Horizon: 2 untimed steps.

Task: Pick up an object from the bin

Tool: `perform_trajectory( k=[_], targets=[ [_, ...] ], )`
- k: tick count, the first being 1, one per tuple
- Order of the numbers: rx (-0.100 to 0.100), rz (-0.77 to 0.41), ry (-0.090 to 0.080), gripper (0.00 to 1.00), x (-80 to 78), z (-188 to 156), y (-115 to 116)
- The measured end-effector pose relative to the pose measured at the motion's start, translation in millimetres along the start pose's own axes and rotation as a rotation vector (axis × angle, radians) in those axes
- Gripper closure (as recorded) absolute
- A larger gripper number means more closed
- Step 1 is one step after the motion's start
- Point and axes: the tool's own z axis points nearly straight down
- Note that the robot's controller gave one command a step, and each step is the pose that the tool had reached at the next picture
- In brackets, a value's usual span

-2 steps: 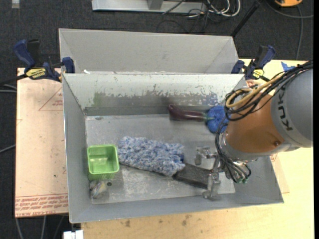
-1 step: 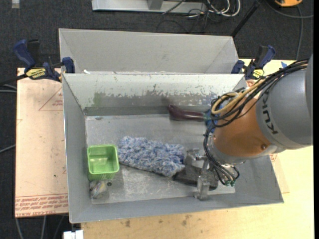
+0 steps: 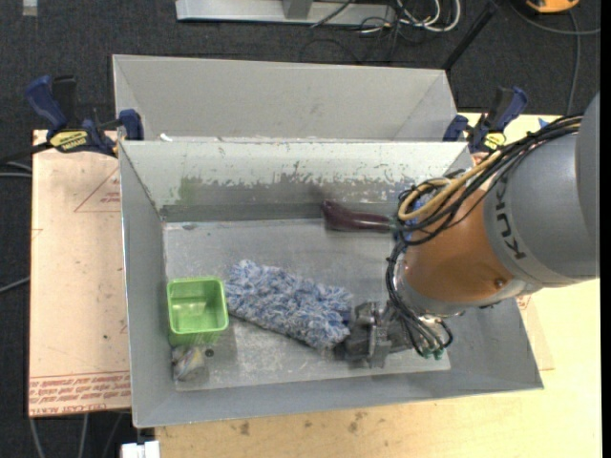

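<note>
Though clearly low at the floor of the bin (image 3: 143, 284), cannot judge the opening of the gripper (image 3: 368, 338), nor confirm anything held in it. Sits dark and part-hidden under the orange wrist cover (image 3: 449, 260) and cables (image 3: 422, 337), at the right end of the fuzzy blue-white cloth (image 3: 286, 301). Touching it or just beside it; cannot say which. Nearest thing by far, so probably the pick: stretched across the middle of the floor, left end close to the green cup (image 3: 198, 308).

Risks from here, offered as judgement only:

- Could close on loose pile alone and pull free on the lift, leaving the cloth behind.
- Could catch only the very tip, then drag the long limp body across the floor and knock the cup, or the small grey lump (image 3: 188, 361) just in front of it.
- Could press too hard into the metal floor, being so low, and skid or jam.
- Could snag the cables in the fuzzy pile.
- Could brush a hanging cloth against the front wall on the way up and shed it.

Less worry over the dark maroon handle (image 3: 353, 218) by the back wall: well apart from the gripper, though close beside the wrist cover.

Best to lift straight up, gently, and check for cloth actually hanging from the gripper before moving off.
</note>
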Motion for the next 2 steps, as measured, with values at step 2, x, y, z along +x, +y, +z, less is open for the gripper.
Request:
perform_trajectory(
  k=[2],
  targets=[
    [0.000, 0.010, 0.003, 1.00, -10.0, -144, 9]
  ],
)
